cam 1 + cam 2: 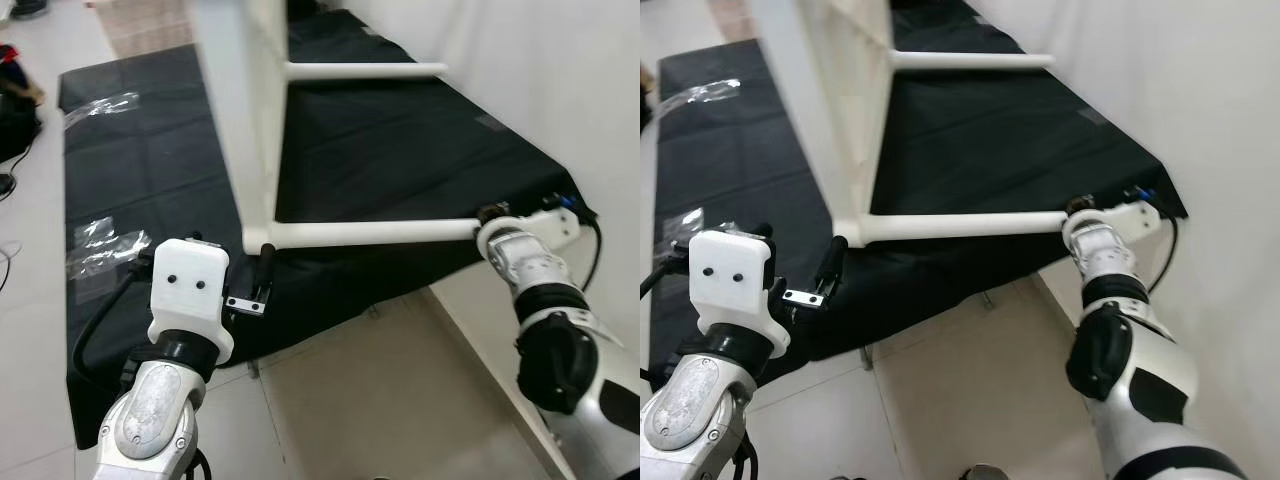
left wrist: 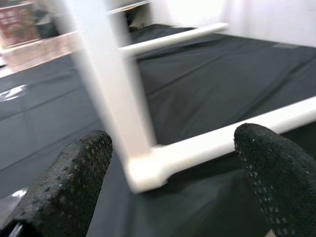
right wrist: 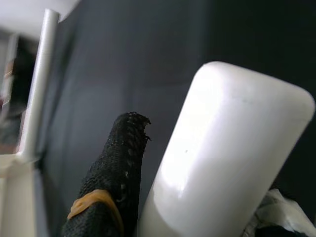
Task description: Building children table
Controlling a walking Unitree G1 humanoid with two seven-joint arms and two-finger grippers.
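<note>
Tools at both ends of the near leg, its long axis running across the frame

Right tool (image 1: pixel 492 217), at right of centre in the left eye view, pinches the free end of the near leg (image 1: pixel 375 232); in the right wrist view one finger (image 3: pixel 118 163) lies flat against the white tube. From there the leg runs leftward to the table frame's corner (image 1: pixel 257 238), just above the left tool (image 1: pixel 266 262) at lower left, whose fingers (image 2: pixel 74 177) are spread wide with the corner between them, not touching. White table frame (image 1: pixel 235 120) stands on its side on the black mat (image 1: pixel 400 150), rising to the upper centre, a second leg (image 1: pixel 365 71) parallel above. Left tool is nearer the joint, so the closing grip there is probably next.
</note>
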